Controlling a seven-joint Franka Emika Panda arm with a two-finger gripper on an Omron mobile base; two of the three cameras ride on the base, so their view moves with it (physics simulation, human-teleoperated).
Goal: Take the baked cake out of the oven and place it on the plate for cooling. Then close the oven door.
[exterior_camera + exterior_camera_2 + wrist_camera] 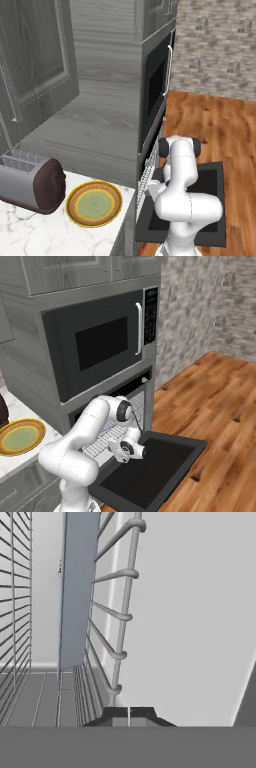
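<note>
The oven (131,390) stands under the microwave, and its oven door (155,468) lies folded down flat, seen too as the black oven door (214,181) beside the arm. My gripper (129,717) is inside the oven cavity, its dark fingertips pressed together with nothing visible between them. Close in front of it are a wire rack (121,614) and the edge of a flat grey baking tray (76,592). The baked cake is hidden. The plate (94,203), yellow-orange rimmed with a pale green centre, lies bare on the counter left of the oven, also seen as the plate (20,437).
A silver and brown toaster (31,182) stands left of the plate on the marble counter (30,235). The black microwave (100,346) sits above the oven. Wooden floor (210,406) stretches to the right of the open door.
</note>
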